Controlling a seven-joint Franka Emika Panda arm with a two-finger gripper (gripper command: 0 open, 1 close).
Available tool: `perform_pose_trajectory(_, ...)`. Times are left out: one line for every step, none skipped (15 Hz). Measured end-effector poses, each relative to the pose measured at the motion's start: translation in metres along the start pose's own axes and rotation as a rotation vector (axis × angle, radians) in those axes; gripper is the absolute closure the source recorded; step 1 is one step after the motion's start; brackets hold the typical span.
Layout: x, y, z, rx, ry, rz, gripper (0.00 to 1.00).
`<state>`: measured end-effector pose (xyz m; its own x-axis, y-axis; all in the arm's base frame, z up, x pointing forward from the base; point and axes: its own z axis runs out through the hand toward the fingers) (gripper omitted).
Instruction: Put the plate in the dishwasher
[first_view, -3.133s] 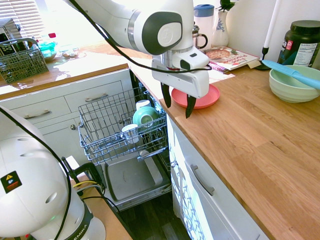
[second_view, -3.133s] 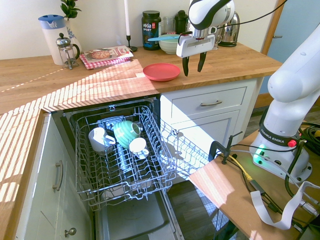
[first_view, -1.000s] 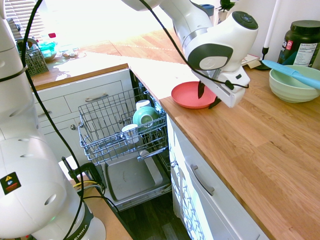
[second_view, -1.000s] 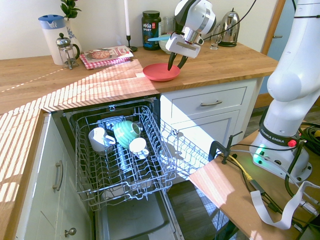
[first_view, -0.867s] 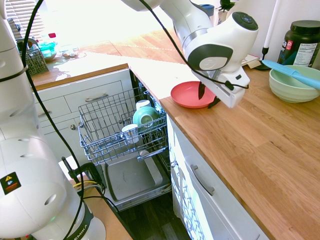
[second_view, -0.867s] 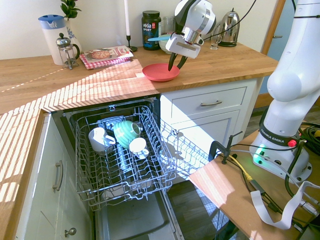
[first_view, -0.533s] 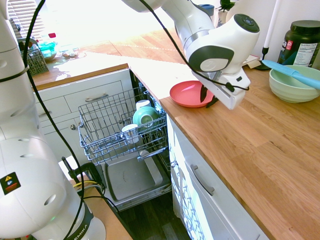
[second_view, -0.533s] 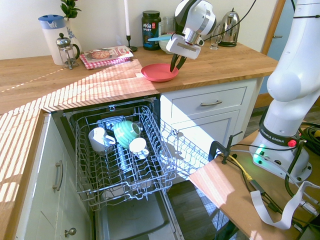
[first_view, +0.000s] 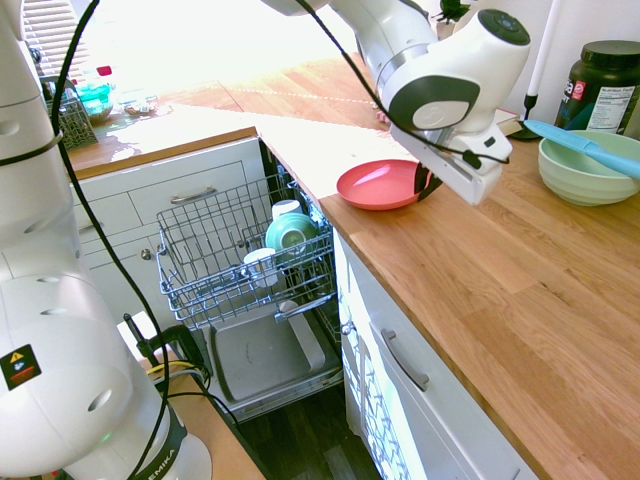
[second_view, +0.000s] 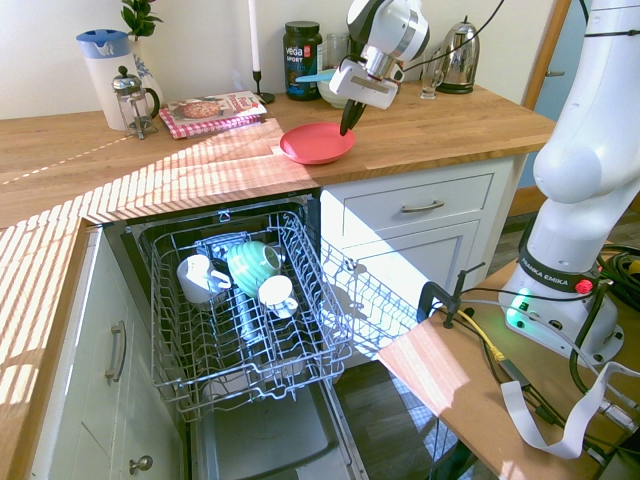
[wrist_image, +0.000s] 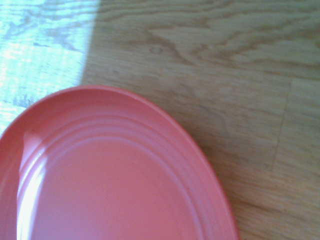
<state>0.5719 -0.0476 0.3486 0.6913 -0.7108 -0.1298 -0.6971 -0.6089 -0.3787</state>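
The coral-red plate (first_view: 378, 185) (second_view: 316, 143) still rests on the wooden counter (first_view: 520, 300), near the edge over the dishwasher. It tilts a little and casts a shadow on the wood. My gripper (first_view: 425, 186) (second_view: 346, 126) is shut on the plate's rim, on the side away from the dishwasher opening. The plate (wrist_image: 110, 190) fills the lower part of the wrist view. Below the counter the dishwasher is open, with its grey wire rack (first_view: 215, 215) (second_view: 300, 340) pulled out over the lowered door (first_view: 255, 360).
The rack holds a teal-green cup (first_view: 291, 231) (second_view: 252, 266) and two white mugs (second_view: 198, 278). On the counter stand a pale green bowl (first_view: 585, 170) with a blue spatula, a dark tub (second_view: 302, 60), a magazine (second_view: 212, 110), a French press (second_view: 131, 100) and a kettle (second_view: 457, 58).
The gripper has closed on the plate's rim. Nothing in the rack has moved.
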Motion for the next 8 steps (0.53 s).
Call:
perform_pose_trajectory(-0.002,-0.016,-0.012,-0.019,0.021,-0.033,1.0)
perform_pose_trajectory(-0.011,-0.039,-0.03,-0.041,0.053,-0.079,1.0)
perform_pose_trajectory(-0.027,-0.069,-0.051,-0.069,0.088,-0.131,1.0)
perform_pose_trajectory(-0.052,-0.101,-0.073,-0.107,0.129,-0.184,1.0)
perform_pose_trajectory(-0.083,-0.135,-0.093,-0.144,0.171,-0.236,1.0)
perform_pose_trajectory(-0.12,-0.169,-0.107,-0.183,0.211,-0.285,1.0)
perform_pose_trajectory(-0.165,-0.202,-0.116,-0.224,0.25,-0.328,1.0)
perform_pose_trajectory(-0.211,-0.231,-0.117,-0.263,0.29,-0.377,1.0)
